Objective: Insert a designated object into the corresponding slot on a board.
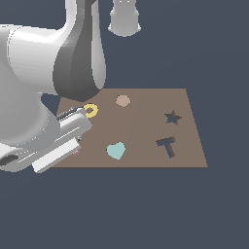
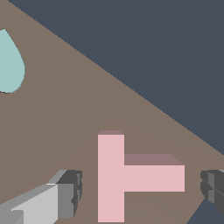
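One pincer [image 2: 138, 192] is seen in the wrist view, spread wide with a finger [image 2: 65, 194] on each side of the pink T block [image 2: 124, 175] and clear gaps between pads and block, so nothing is gripped yet. The block is lying flat on the brown board [image 2: 65, 131], close to the board's edge. The straddling pose is judged to be a pre-grasp line-up, so that the stem is caught when the fingers close. In the exterior view the block is almost hidden under the arm, at the board's corner on the exterior view's left. The T-shaped slot [image 1: 167, 146] is cut into the board toward the exterior view's right, just below the star cutout [image 1: 172, 117], well apart from the block. A teal heart [image 1: 115, 151] is lying between. The insertion is judged not yet started.
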Available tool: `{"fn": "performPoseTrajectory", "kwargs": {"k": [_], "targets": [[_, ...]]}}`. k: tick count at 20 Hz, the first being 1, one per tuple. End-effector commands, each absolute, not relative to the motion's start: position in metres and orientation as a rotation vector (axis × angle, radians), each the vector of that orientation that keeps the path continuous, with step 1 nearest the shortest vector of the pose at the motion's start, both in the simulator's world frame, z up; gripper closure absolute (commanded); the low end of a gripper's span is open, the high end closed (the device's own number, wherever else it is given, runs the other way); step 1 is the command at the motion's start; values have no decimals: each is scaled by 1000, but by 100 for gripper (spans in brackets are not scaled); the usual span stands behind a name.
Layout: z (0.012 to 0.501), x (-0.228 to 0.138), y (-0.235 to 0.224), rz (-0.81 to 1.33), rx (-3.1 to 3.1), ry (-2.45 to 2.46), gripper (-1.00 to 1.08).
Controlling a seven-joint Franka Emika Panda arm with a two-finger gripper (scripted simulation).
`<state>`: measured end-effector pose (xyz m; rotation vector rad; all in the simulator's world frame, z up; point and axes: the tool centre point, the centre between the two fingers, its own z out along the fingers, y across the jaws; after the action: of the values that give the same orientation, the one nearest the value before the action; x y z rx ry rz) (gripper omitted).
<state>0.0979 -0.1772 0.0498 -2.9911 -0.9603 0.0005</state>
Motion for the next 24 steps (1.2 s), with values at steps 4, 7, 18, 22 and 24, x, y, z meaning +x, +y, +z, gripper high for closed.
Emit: {"fn": "performPoseTrajectory", "kwargs": {"k": [4, 7, 18, 22, 24], "targets": [[40, 98, -177, 0, -2991, -962, -92], [32, 98, -177, 0, -2990, -964, -92], [30, 98, -177, 0, -2990, -964, 108], [33, 99, -177, -1, -2991, -964, 108], [35, 99, -177, 0, -2990, -964, 108]]}}
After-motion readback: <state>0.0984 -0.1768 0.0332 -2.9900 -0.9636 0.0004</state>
